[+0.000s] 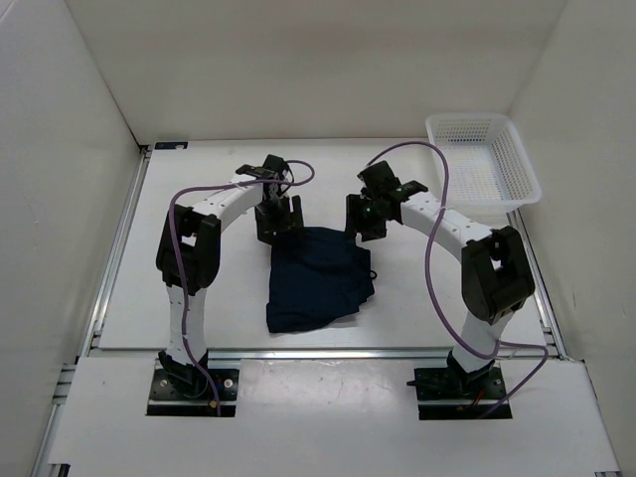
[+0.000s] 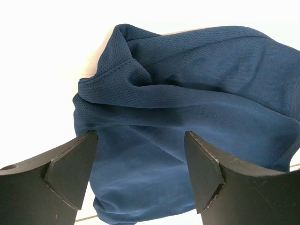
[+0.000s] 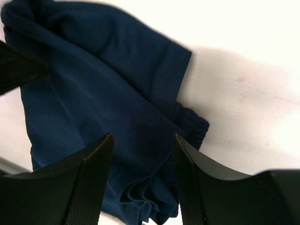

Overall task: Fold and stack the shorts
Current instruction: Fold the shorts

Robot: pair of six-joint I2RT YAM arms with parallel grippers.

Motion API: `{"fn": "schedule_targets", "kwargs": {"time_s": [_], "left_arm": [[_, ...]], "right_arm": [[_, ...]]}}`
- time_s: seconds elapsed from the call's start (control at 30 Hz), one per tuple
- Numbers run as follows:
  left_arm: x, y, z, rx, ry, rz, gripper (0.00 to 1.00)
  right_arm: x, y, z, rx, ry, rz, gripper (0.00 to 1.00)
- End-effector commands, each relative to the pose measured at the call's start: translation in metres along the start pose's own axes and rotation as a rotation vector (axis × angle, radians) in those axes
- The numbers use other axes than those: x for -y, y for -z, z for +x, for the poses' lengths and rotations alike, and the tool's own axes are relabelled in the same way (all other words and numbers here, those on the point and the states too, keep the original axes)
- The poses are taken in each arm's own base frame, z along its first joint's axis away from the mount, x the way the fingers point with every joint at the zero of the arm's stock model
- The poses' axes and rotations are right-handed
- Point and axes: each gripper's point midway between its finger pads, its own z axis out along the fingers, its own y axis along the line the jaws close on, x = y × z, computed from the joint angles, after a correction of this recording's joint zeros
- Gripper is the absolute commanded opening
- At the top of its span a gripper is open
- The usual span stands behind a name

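The navy-blue shorts [image 1: 318,278] lie folded on the white table between the two arms. My left gripper [image 1: 277,221] is open at their far left corner; in the left wrist view [image 2: 139,171] the cloth [image 2: 187,89] shows in the gap between the fingers. My right gripper [image 1: 364,221] is open at the far right corner; in the right wrist view [image 3: 143,180] the cloth [image 3: 103,93] and the ribbed waistband [image 3: 192,124] lie under the gap. Neither gripper holds cloth.
A white mesh basket [image 1: 484,159] stands at the far right corner of the table. White walls enclose the table on three sides. The table's near edge runs just in front of the shorts.
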Motion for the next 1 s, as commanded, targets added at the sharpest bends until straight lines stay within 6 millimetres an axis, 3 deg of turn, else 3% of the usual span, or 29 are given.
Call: {"fn": "schedule_targets", "kwargs": {"time_s": [0.0, 0.27, 0.4, 0.47, 0.67, 0.87, 0.97], "left_arm": [[0.009, 0.029, -0.004, 0.06, -0.032, 0.035, 0.86], [0.008, 0.029, -0.002, 0.052, -0.03, 0.031, 0.86], [0.008, 0.029, -0.002, 0.052, -0.03, 0.031, 0.86], [0.008, 0.029, -0.002, 0.052, -0.03, 0.031, 0.86], [0.006, 0.027, 0.001, 0.043, -0.028, 0.026, 0.86], [0.001, 0.029, 0.0, 0.05, -0.019, 0.017, 0.86], [0.001, 0.032, 0.001, 0.05, -0.019, 0.017, 0.86]], "right_arm": [[-0.005, -0.002, 0.011, -0.065, 0.01, -0.04, 0.59], [0.004, -0.008, 0.035, -0.117, -0.026, -0.01, 0.57], [0.009, -0.015, 0.04, -0.121, -0.037, 0.005, 0.65], [0.005, -0.016, 0.036, -0.107, -0.034, -0.012, 0.63], [0.001, -0.02, 0.03, -0.099, -0.031, -0.026, 0.25], [-0.003, -0.02, 0.025, -0.095, -0.03, -0.042, 0.0], [-0.001, -0.013, 0.013, -0.042, -0.022, -0.011, 0.0]]}}
